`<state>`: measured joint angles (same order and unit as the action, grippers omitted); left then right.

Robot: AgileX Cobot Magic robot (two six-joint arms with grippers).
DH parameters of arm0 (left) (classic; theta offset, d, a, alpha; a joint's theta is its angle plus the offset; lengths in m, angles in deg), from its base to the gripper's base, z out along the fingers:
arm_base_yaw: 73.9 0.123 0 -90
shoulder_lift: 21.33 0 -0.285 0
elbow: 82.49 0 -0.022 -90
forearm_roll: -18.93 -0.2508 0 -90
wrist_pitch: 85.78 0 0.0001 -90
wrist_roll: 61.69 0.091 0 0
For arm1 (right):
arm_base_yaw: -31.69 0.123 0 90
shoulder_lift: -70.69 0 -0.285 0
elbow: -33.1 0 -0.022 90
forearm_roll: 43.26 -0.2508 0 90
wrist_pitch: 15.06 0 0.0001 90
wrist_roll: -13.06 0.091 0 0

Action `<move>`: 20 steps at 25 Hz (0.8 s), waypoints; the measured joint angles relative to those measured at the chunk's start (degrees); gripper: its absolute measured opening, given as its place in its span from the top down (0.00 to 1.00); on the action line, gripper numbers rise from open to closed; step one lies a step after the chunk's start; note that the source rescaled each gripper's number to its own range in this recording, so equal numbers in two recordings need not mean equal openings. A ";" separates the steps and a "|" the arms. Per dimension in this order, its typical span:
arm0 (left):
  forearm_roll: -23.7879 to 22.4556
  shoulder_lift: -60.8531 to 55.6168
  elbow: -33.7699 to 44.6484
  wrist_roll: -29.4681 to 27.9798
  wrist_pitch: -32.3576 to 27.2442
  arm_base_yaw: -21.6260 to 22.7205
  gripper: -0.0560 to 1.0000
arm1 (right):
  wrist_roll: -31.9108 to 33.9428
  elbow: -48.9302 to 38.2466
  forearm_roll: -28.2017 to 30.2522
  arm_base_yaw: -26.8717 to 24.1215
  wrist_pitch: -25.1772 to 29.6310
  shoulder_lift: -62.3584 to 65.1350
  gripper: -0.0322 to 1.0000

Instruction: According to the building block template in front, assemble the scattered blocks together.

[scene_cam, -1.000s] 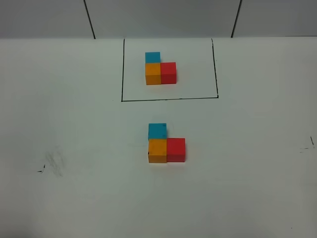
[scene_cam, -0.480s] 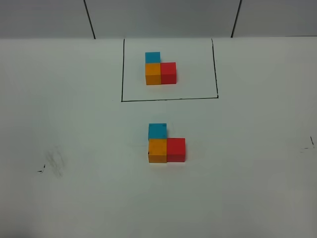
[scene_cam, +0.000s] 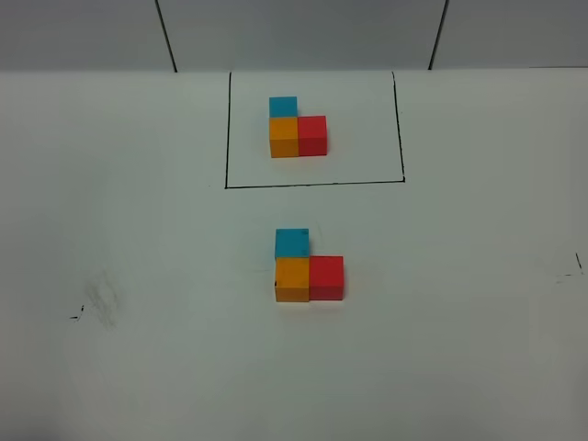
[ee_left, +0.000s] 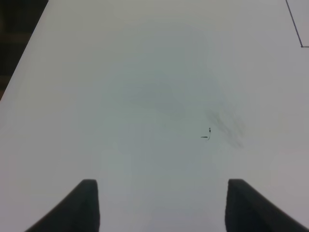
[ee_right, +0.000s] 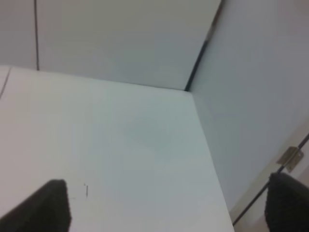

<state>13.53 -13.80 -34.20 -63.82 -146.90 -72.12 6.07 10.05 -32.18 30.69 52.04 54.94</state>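
Left tool (ee_left: 161,205) parted and empty, right tool (ee_right: 166,205) parted and empty, scattered blocks (scene_cam: 308,266) joined below building block template (scene_cam: 297,129)

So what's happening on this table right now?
Nothing is being handled. Inside a drawn black frame sits the template: blue, orange and red cubes in an L. In front of it the loose blocks already form the same L, pressed together. Both arms are off to the sides; the left gripper and right gripper have their jaws apart over bare table and hold nothing.
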 joint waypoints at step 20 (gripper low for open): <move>0.00 0.00 0.00 0.01 0.00 0.00 0.74 | 7.34 -25.24 -6.32 0.71 -5.55 8.44 0.34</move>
<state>13.53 -13.80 -34.20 -63.81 -146.90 -72.12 13.41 -15.18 -38.50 31.40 46.49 63.39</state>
